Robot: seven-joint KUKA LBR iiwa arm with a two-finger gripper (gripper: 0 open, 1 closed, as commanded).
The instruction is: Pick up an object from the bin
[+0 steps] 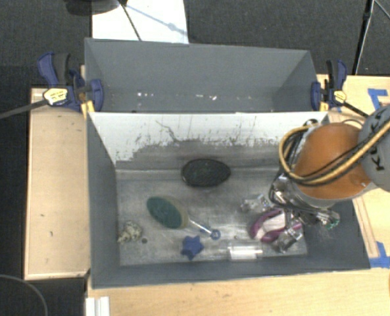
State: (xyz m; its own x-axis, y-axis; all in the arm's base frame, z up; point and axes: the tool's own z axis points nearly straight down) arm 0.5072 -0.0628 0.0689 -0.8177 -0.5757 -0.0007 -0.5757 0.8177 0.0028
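My gripper [288, 233] is low in the bin's front right part, right on a purple and pink curved thing [266, 223]. Whether that thing is held cannot be made out. A small silvery piece [250, 206] lies just to the gripper's left. A clear tube [243, 251] lies at the front wall, left of and below the gripper.
Further left lie a blue star-shaped piece [192, 245] with a thin stick [203, 228], a green oval brush [164, 212] and a small beige clump [130, 232]. A dark oval pad [206, 172] rests by the back wall. The arm's orange cover hangs over the right wall.
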